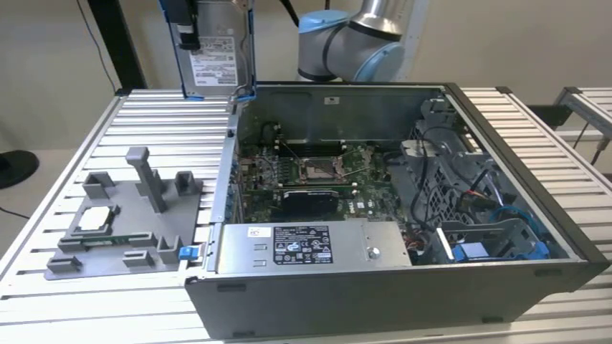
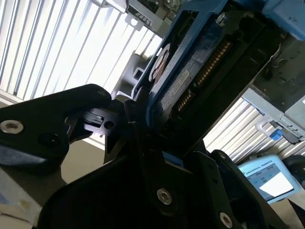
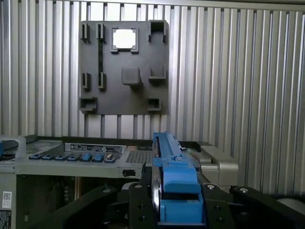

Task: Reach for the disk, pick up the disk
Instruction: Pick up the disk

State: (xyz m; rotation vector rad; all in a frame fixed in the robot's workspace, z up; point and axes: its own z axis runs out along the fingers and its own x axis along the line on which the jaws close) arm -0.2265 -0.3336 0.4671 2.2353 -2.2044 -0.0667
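The disk (image 1: 214, 51) is a silver metal drive with a white label and blue side rails. In the exterior view it hangs upright in the air above the table's far side, over the back corner of the open computer case at that view's left. In the first wrist view the disk (image 3: 169, 174) stands edge-on between the black fingers (image 3: 136, 207), with my gripper (image 3: 171, 212) shut on it. The second wrist view shows the disk (image 2: 190, 71) clamped from above, blue rail along its edge. The arm (image 1: 349, 43) rises behind the case.
The open computer case (image 1: 402, 294) takes up the middle and the exterior view's right, with a grey metal box (image 1: 306, 247) at its front. A grey fixture plate (image 1: 125, 215) with posts and a small square chip (image 1: 96, 218) lies on the slatted table (image 1: 57, 301).
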